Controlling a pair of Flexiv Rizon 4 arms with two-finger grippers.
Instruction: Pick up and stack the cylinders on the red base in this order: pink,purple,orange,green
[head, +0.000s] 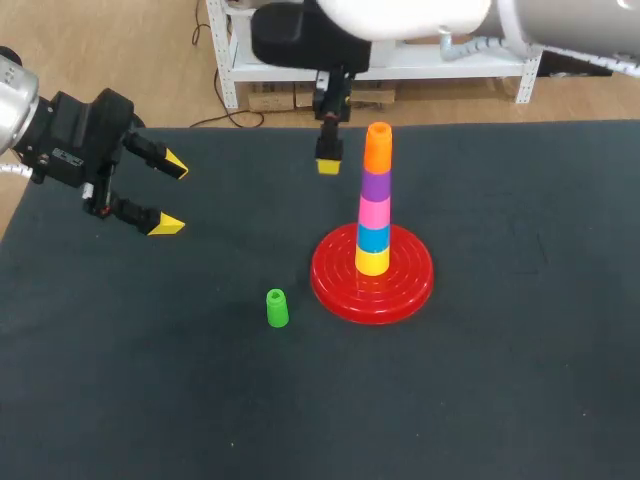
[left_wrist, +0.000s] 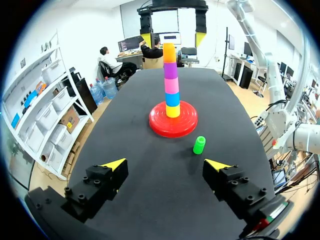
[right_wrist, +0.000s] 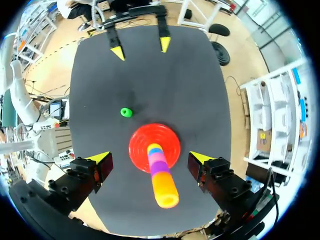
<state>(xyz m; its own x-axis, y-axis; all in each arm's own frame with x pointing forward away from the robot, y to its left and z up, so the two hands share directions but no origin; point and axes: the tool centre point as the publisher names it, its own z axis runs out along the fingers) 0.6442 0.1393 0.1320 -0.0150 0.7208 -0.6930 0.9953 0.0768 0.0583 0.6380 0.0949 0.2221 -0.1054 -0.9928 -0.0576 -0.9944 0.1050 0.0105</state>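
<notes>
The red base (head: 410, 285) stands right of the table's middle with a stack on it: yellow, blue, pink (head: 374, 211), purple (head: 376, 185) and orange (head: 378, 147) on top. A green cylinder (head: 276, 307) lies on the mat just left of the base. My right gripper (right_wrist: 150, 157) hangs open above the stack, a little off to one side; the orange cylinder (right_wrist: 165, 190) stands free of its fingers. In the head view only one of its fingertips (head: 328, 165) shows. My left gripper (head: 170, 195) is open and empty at the far left, well away from the green cylinder (left_wrist: 199, 144).
The dark mat (head: 500, 400) covers the whole table. Its back edge (head: 470, 124) runs well behind the stack, and its left edge lies under my left arm.
</notes>
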